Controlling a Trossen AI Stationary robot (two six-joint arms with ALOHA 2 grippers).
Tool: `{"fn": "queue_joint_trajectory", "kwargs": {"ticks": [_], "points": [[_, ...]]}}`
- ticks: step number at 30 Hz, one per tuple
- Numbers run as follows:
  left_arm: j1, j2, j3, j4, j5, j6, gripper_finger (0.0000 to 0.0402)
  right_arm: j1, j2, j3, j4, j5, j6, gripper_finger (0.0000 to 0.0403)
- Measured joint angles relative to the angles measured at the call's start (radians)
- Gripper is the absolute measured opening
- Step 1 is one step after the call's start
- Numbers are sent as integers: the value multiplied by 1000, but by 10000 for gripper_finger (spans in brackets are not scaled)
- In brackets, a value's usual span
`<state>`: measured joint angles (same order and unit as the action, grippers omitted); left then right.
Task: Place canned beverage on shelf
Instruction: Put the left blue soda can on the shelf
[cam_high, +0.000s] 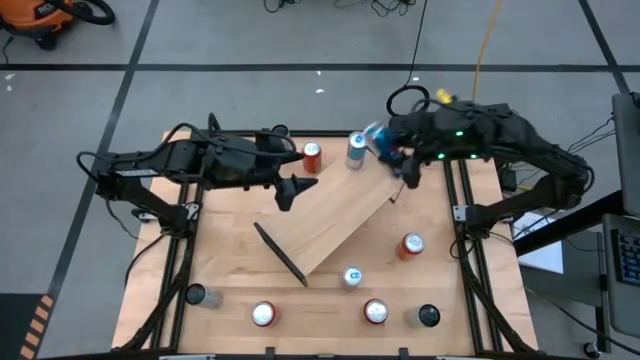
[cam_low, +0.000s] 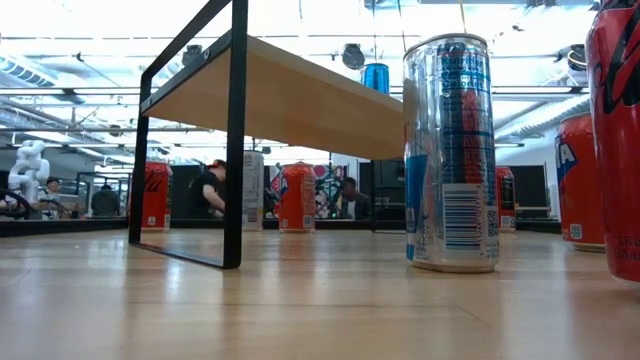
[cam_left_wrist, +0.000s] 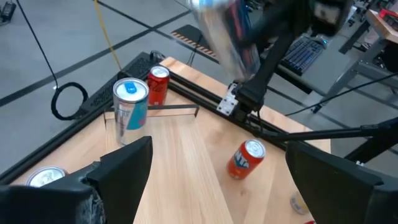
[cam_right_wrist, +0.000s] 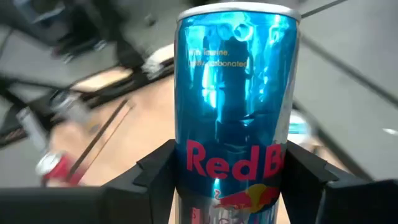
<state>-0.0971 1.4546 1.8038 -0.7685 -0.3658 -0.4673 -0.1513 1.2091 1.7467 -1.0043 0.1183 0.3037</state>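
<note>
While the right hand (cam_right_wrist: 227, 177) grips a tall blue Red Bull can (cam_right_wrist: 235, 106), fingers closed on its lower body, it carries the can above the far right end of the light-wood shelf board with black metal end brackets (cam_high: 325, 215), near the table's far right corner. From above the shelf lies diagonally across the wooden table (cam_high: 230, 270), near-left bracket to far-right end. One slim silver-and-blue can (cam_high: 356, 150) already stands at the far end of the shelf, just beside the carried can. The left hand (cam_high: 297, 189) hovers over the far left edge of the shelf, fingers spread wide, holding nothing.

Step in hand, as I judge it: transport of the blue can, not yet set down. Next move calls for lowering it upright onto bare board clear of the silver can, then opening the fingers and lifting away without tipping it.

Other cans wait on the table: a red can (cam_high: 312, 154) far of the shelf, an orange can (cam_high: 411, 245) to the right, a silver can (cam_high: 352, 278) near the shelf's near edge, more along the near edge.
</note>
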Motion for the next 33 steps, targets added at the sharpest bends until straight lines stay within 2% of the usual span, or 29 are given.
{"fn": "queue_joint_trajectory", "kwargs": {"ticks": [6,11,18,23,27,33], "points": [[11,1,0,1,-12,0,370,12,-72,-14,-10,174,81,199],[25,1,0,8,-12,0,370,48,-134,-136,52,250,166,199],[25,1,0,27,-11,1,370,104,-220,-424,375,256,172,199],[25,3,-1,28,-14,1,370,137,-238,-592,642,306,160,199],[25,31,-2,60,-30,20,370,140,-219,-629,856,306,163,199],[25,108,-1,273,-49,135,371,140,-175,-630,1014,313,163,199]]}}
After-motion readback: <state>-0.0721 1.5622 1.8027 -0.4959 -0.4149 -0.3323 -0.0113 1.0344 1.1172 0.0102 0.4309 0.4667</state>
